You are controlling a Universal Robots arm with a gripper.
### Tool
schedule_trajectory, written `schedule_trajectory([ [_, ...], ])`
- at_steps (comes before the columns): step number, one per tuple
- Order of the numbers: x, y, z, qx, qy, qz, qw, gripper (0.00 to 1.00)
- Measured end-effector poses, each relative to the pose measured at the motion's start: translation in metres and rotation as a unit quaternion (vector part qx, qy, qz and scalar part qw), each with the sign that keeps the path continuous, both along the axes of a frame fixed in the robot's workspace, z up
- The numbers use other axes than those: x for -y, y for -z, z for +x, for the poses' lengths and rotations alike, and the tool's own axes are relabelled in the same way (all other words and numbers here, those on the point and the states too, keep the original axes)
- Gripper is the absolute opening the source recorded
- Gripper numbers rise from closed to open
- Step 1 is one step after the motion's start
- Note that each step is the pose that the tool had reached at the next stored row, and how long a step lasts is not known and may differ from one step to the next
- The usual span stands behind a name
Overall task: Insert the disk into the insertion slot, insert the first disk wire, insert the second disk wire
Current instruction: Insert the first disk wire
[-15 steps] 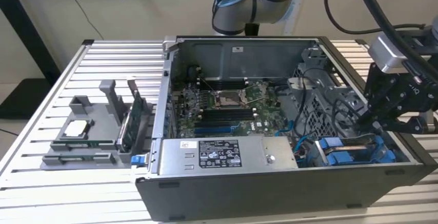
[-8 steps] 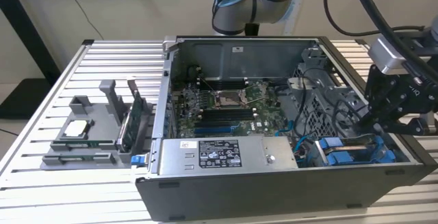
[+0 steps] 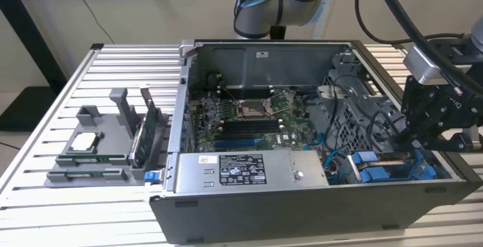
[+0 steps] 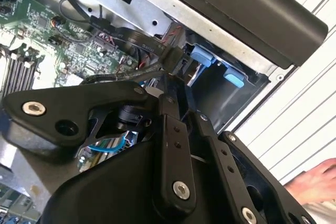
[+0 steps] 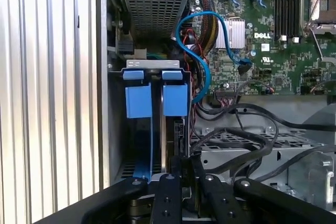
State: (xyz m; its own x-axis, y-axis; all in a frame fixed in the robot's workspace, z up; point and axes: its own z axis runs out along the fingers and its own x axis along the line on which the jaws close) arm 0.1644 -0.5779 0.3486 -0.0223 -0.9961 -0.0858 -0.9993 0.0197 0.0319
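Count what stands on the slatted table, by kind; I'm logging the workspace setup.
Computer case: 1
Grey holder: 1
Total: 2

Green motherboard [image 3: 261, 129], power supply [image 3: 241, 170], slatted table [image 3: 53, 219]

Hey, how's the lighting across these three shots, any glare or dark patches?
Exterior view: soft, even room light; the power supply shows a mild sheen on top, and the computer case front is dark. First wrist view: the slatted table is bright, nearly washed out, while the insertion slot lies in shadow. Second wrist view: the black gripper looms dark in front, with bright table behind.
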Motion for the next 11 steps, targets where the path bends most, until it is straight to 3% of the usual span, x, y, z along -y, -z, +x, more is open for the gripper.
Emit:
schedule_trajectory([
  [11, -0.0019, 0.0031, 0.0037, -0.0006, 0.012, -0.0042, 0.9999, 0.19],
])
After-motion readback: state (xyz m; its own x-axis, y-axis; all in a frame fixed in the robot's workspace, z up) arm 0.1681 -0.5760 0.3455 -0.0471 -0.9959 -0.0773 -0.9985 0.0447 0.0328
